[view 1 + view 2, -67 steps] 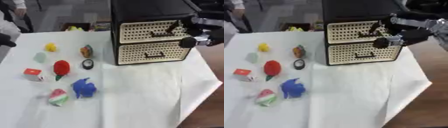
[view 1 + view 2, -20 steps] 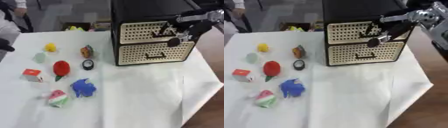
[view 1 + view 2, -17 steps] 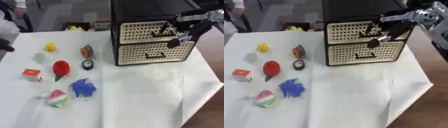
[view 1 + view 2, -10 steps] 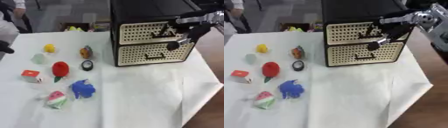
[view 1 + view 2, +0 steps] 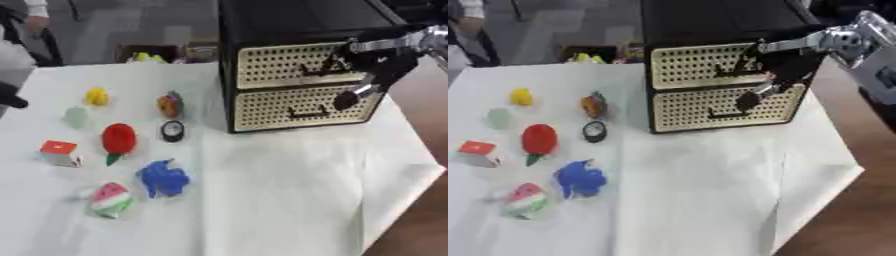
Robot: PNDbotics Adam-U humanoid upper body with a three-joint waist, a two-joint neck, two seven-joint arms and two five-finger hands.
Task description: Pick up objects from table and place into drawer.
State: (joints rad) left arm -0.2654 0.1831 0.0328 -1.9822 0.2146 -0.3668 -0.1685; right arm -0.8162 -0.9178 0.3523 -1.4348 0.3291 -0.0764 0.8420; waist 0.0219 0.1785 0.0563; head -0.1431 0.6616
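A black cabinet (image 5: 302,30) stands at the back right with two cream perforated drawers, both shut. My right hand (image 5: 382,66) comes in from the right and hovers in front of the upper drawer (image 5: 271,67), at its dark handle (image 5: 322,69); part of it hangs over the lower drawer (image 5: 289,107). Whether it holds the handle is not visible. Several small objects lie on the white cloth at the left: a red strawberry (image 5: 118,139), a blue toy (image 5: 163,178), a watermelon slice (image 5: 111,200), a red and white cube (image 5: 59,152), a black ring (image 5: 172,131), an orange piece (image 5: 169,104), a yellow piece (image 5: 97,96).
The white cloth (image 5: 297,190) covers the table, its right edge hanging by the brown table edge (image 5: 420,220). A pale green lump (image 5: 77,117) lies near the yellow piece. A dark shape (image 5: 10,97) shows at the left edge. Yellow-green things (image 5: 144,56) sit beyond the table's far edge.
My right hand has moved a little to the left in front of the upper drawer, then sunk slightly. Both drawers stay shut. The table objects have not moved.
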